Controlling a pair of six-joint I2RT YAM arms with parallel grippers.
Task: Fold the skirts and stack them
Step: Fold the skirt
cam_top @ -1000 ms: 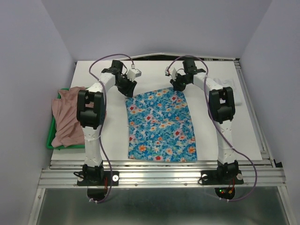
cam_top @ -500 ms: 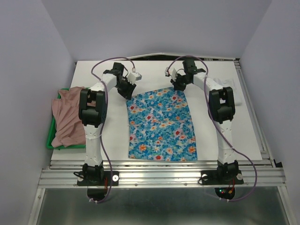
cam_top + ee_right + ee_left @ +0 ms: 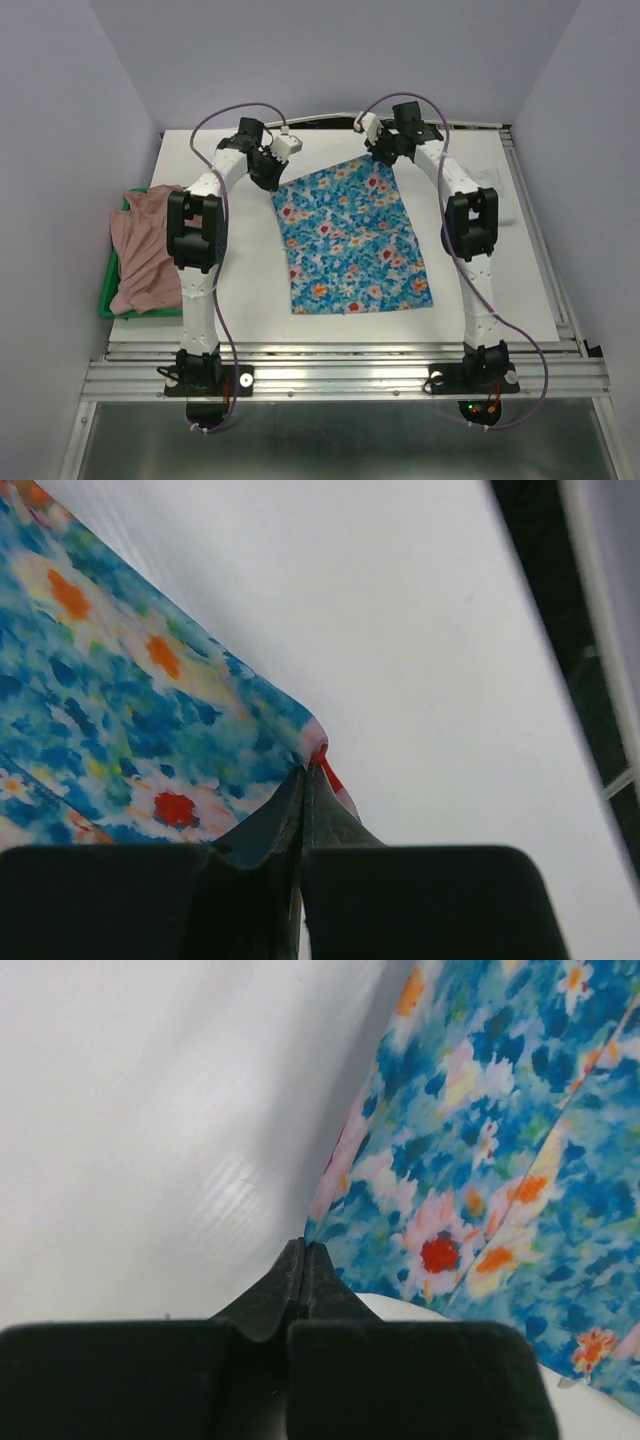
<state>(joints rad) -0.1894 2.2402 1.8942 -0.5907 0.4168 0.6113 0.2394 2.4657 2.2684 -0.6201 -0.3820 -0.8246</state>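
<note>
The blue flowered skirt lies spread in the middle of the white table. My left gripper is shut on the skirt's far left corner. My right gripper is shut on its far right corner. Both corners are lifted slightly off the table at the back. The dusty-pink skirt is heaped in the green tray at the left. A plain white skirt lies at the right edge, partly hidden by the right arm.
The table's back edge and dark rail run just behind both grippers. The tray sits at the table's left edge. Bare white table shows left and right of the flowered skirt.
Both grippers have moved toward the back of the table, dragging the flowered skirt with them. Its near edge has slid away from the front edge and shifted to the right.
</note>
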